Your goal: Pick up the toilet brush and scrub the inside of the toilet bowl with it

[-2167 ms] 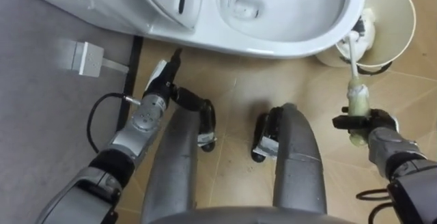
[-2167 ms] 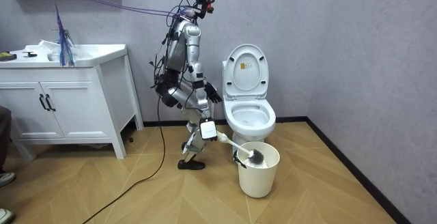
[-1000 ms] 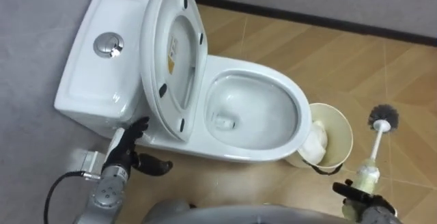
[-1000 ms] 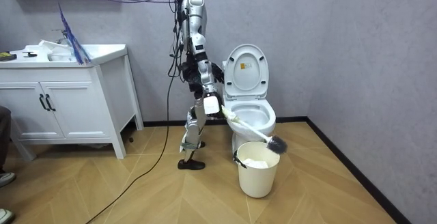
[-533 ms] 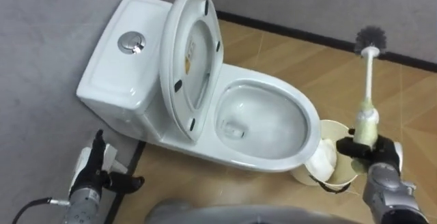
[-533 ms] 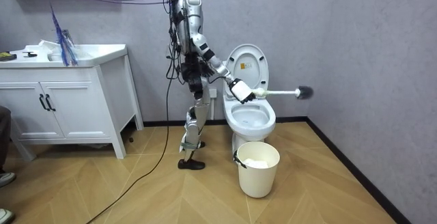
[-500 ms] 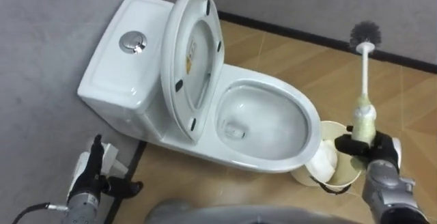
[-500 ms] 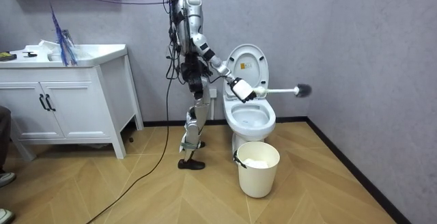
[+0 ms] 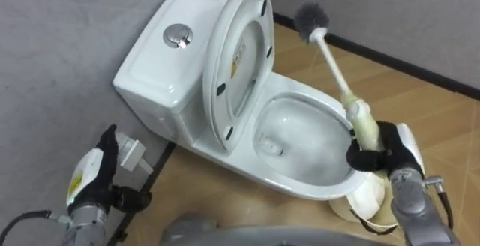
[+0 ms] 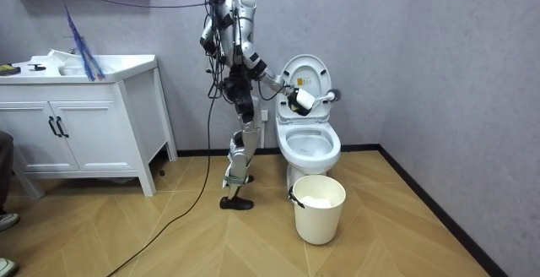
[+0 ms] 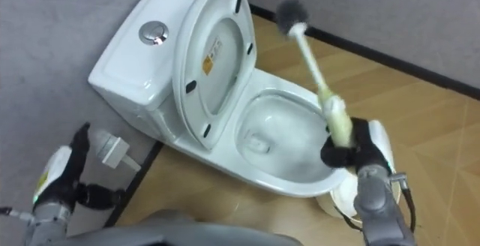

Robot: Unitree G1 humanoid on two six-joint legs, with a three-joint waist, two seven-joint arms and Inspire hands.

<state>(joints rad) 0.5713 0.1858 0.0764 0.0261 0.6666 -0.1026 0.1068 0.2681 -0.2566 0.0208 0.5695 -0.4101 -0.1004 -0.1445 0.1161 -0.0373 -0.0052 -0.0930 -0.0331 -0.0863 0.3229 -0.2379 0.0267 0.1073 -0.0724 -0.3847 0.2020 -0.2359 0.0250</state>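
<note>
Over the glossy white ceramic toilet (image 9: 296, 137), whose oval lid stood raised, a slim white plastic toilet brush (image 9: 334, 64) with a round grey bristly head slanted up toward the far wall. The right hand (image 9: 390, 156) was clenched round its thick lower handle, above the bowl's right rim. The left hand (image 9: 94, 178) hung at near left, fingers straight, holding nothing. The room view showed the robot upright beside the toilet and a round cream bin (image 10: 319, 214) on the wooden floor (image 10: 211, 243). The eye views showed the round metal flush button (image 9: 177, 36).
</note>
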